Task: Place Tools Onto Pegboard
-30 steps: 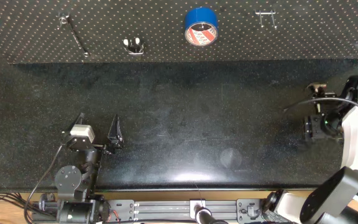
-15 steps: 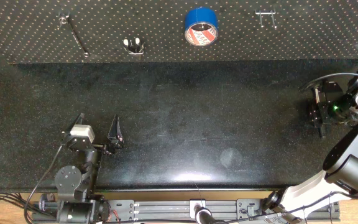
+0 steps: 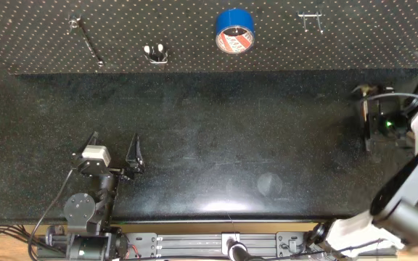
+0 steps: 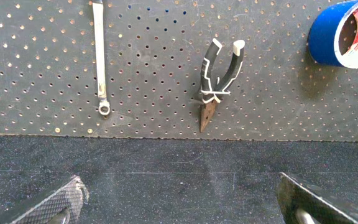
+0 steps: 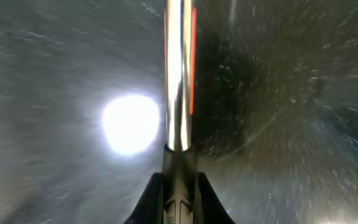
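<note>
My right jaws are clenched on a metal-shafted tool (image 5: 179, 74), its bright shaft running straight out ahead of the grip. That view is smeared, so I can't tell what kind of tool it is or what its far end looks like. I hold it over the table (image 3: 231, 130), well apart from the empty hook (image 3: 310, 22) on the pegboard (image 3: 194, 43), on my right arm's side of it.

That hook looks two-pronged and is the only free one I can see. The blue tape (image 4: 344, 34), pliers (image 4: 219, 74) and wrench (image 4: 99, 56) all hang on the hook's other side.

To do this well, I'd square my wrist to the hook first, so the shaft can drop between the prongs and the thicker end can catch on them. I'd come in slowly and from just above the hook. A smooth shaft could slide in the grip, so I'd stay firm and only let go once the prongs seem to carry the weight.

My left jaws are released, well above the table and far from the hook. I'd leave them parked there.
</note>
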